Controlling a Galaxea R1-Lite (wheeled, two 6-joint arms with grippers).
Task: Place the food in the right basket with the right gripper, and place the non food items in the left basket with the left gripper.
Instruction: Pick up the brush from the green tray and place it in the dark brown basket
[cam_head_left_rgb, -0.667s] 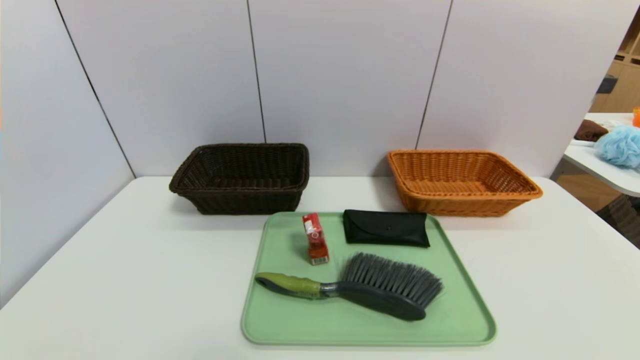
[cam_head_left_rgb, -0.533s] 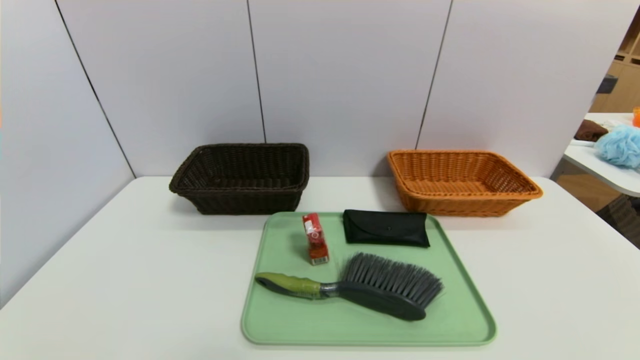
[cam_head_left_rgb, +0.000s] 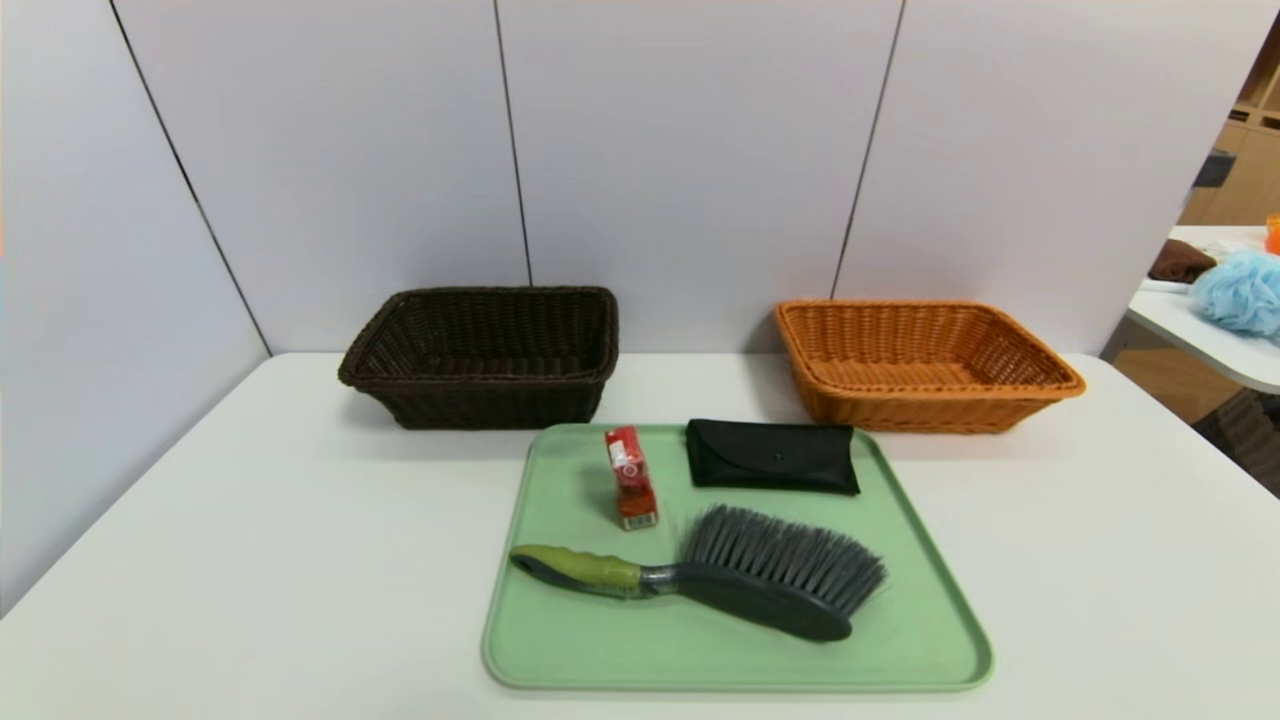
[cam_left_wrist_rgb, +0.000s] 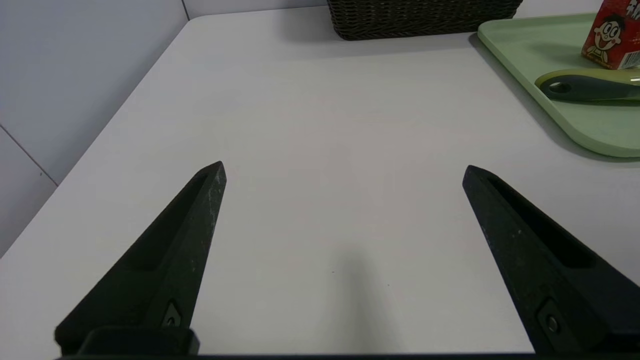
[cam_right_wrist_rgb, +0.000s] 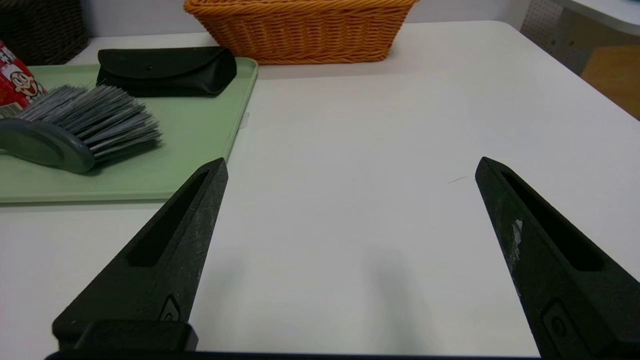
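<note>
From the head view, a white bench (cam_head_left_rgb: 250, 560) carries a pale green tray (cam_head_left_rgb: 560, 640) at its middle, and both arms are out of sight here. On the tray stands the small red carton (cam_head_left_rgb: 630, 478), upright, toward the tray's far left part; just beside it to the right lies the flat black pouch (cam_head_left_rgb: 772, 456), flap up, near the far edge. Nearer the robot lies the brush (cam_head_left_rgb: 720, 582), its olive-green handle pointing left and its grey bristles fanned toward the pouch. Behind the tray, the dark brown basket (cam_head_left_rgb: 485, 356) sits on the left and the orange basket (cam_head_left_rgb: 920, 365) on the right, well apart, and both look bare inside as far as this angle lets one see. In the left wrist view, the left pincer (cam_left_wrist_rgb: 342, 170) hangs over bare bench with its two black fingers spread wide and nothing between them; the tray's corner, the brush handle and the carton lie off to one side, the brown basket beyond. In the right wrist view, the right pincer (cam_right_wrist_rgb: 350, 165) is likewise spread wide and grasps nothing, over bare bench beside the tray, with the bristles, the pouch and the orange basket ahead.
</note>
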